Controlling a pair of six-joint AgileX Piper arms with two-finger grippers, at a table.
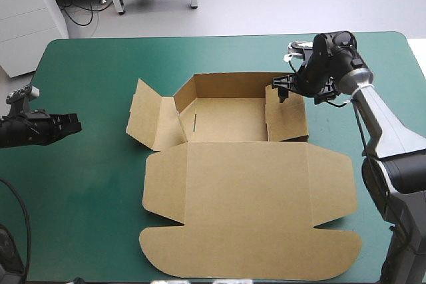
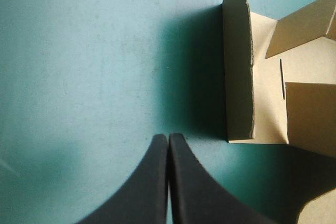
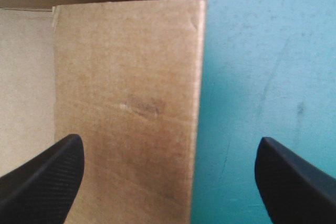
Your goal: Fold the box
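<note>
**Box half raised, right claw over its wall**

The brown box (image 1: 246, 197) lies mid-tabletop (image 1: 86, 64), with back and right walls up, the left flap splayed and the lid flat. The right claw (image 1: 282, 90) is spread wide astride the right wall. The left claw (image 1: 77, 124) is clenched empty, well apart.

In the high view the right claw (image 1: 282, 91) is too small to tell how it meets the box (image 1: 246, 197), and it hides part of the right wall's top edge. Its own wrist view shows only two fingertips (image 3: 47, 177); the wall runs out of the picture between them. The left wrist view cuts off most of the box, leaving one side flap and a strip of floor. The left claw (image 2: 168, 136) loses its finger bases there. The worktop (image 1: 86, 184) has its near edge just inside the high view.
</note>
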